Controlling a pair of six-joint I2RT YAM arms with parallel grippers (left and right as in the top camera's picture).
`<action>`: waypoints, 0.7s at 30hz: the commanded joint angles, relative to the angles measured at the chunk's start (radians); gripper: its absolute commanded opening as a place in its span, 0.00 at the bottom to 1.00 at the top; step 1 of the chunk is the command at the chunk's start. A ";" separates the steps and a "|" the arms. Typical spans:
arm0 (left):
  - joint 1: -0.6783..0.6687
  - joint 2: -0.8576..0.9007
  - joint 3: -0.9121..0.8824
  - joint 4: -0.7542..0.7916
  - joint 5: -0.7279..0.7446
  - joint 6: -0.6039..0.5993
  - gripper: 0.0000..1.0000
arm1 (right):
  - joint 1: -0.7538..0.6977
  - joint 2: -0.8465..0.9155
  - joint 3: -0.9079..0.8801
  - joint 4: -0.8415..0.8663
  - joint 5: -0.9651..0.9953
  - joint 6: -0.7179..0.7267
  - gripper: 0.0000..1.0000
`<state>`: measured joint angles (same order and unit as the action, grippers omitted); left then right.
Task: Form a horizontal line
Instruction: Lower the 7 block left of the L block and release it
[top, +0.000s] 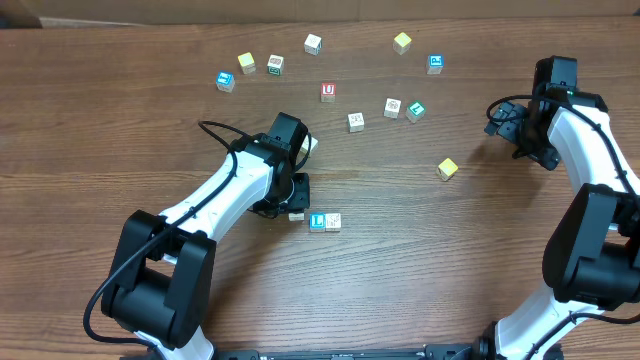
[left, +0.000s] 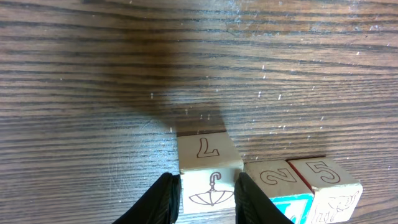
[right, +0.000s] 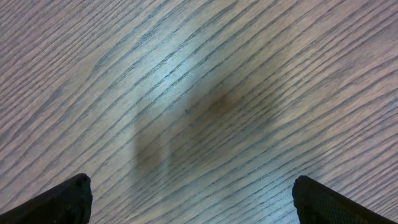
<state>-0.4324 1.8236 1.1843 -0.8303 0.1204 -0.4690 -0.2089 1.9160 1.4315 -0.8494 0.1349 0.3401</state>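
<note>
The horizontal line lies near the table's middle: a blue "L" cube (top: 317, 221) touches a tan cube (top: 333, 221) on its right. In the left wrist view these two show a "2" (left: 273, 175) and a "5" (left: 323, 173). Just left of them sits a pale cube (top: 296, 215) with a "7" on top (left: 201, 149) and an umbrella on its side. My left gripper (left: 208, 190) is shut on this cube, and one finger (left: 252, 199) stands between it and the "2" cube. My right gripper (right: 199, 205) hangs open over bare wood at the far right (top: 505, 120).
Several loose cubes lie scattered at the back: a red "U" cube (top: 328, 92), a blue one (top: 225, 81), yellow ones (top: 247, 62) (top: 402, 42), another blue (top: 435, 64). A yellow cube (top: 447, 169) sits alone at mid right.
</note>
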 joint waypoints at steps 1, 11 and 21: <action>0.000 0.009 -0.003 -0.004 0.003 -0.010 0.27 | -0.001 -0.021 0.021 0.004 0.006 -0.001 1.00; 0.002 0.009 -0.003 0.005 -0.018 -0.010 0.30 | -0.001 -0.021 0.021 0.004 0.006 -0.001 1.00; 0.002 0.009 -0.003 0.061 -0.028 -0.010 0.22 | -0.001 -0.021 0.021 0.004 0.006 -0.001 1.00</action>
<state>-0.4320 1.8236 1.1843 -0.7845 0.1078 -0.4725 -0.2089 1.9160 1.4315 -0.8497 0.1349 0.3401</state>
